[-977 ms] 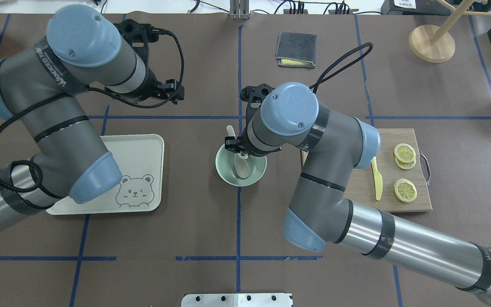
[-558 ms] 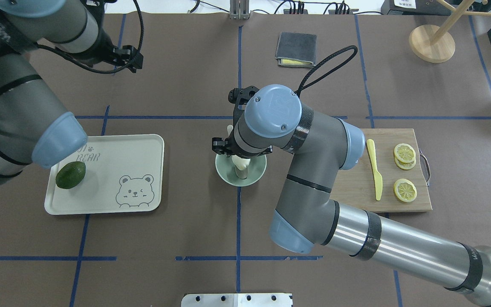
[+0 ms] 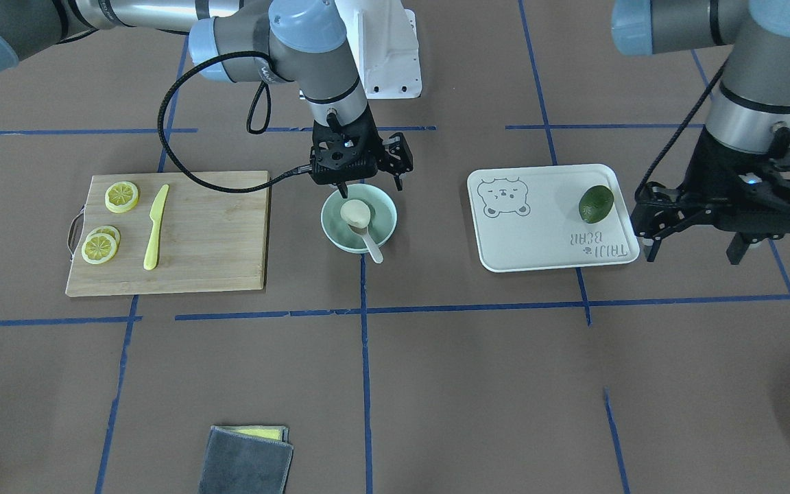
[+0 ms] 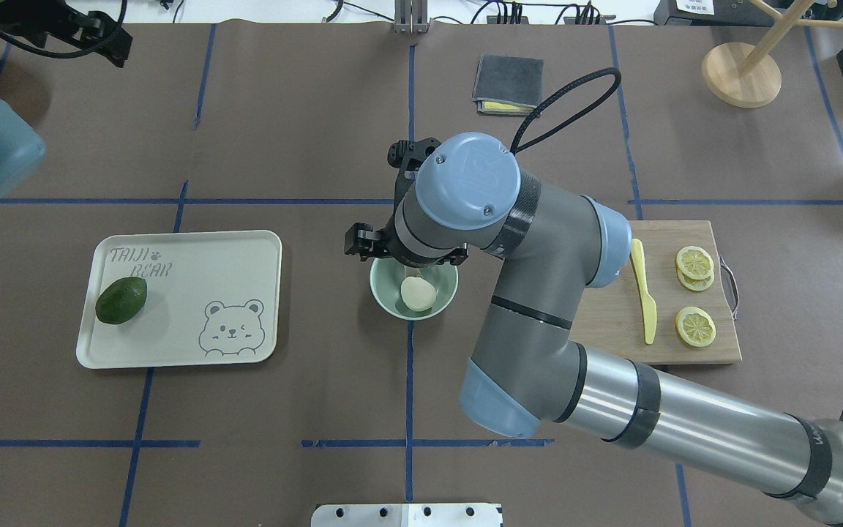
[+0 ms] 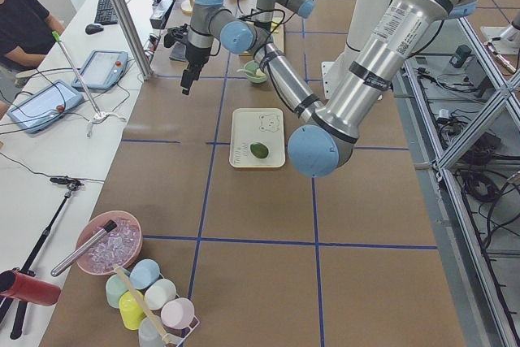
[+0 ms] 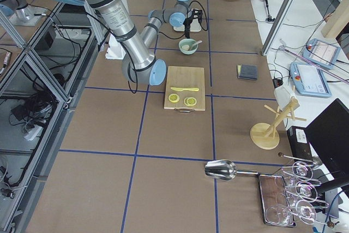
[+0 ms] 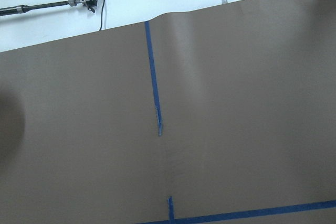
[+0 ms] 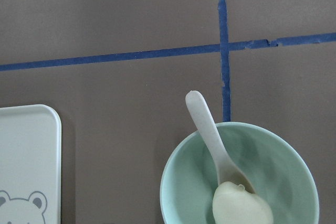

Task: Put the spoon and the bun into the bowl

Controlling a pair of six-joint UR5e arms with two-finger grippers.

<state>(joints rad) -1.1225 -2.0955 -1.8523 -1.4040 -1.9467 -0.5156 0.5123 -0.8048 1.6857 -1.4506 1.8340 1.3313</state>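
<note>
The mint-green bowl (image 3: 385,214) stands at the table's middle, also in the overhead view (image 4: 386,294) and the right wrist view (image 8: 286,166). The white bun (image 3: 356,213) lies inside it, on the scoop of the off-white spoon (image 3: 372,247). The spoon's handle (image 8: 206,127) leans out over the bowl's far rim. The bun also shows in the overhead view (image 4: 418,293). My right gripper (image 3: 370,186) hangs open and empty just above the bowl's robot-side rim. My left gripper (image 3: 691,255) is open and empty, beyond the far side of the white bear tray (image 3: 539,240).
A green avocado-like fruit (image 4: 121,300) lies on the bear tray (image 4: 209,271). A wooden board (image 4: 612,326) to the right of the bowl holds lemon slices (image 4: 695,261) and a yellow knife (image 4: 644,293). A grey cloth (image 4: 509,84) and a wooden stand (image 4: 741,73) are at the back.
The bun now lies free in the bowl and my right gripper has drawn back from it. My left arm has swung away to the far left, uncovering the tray and green fruit.
</note>
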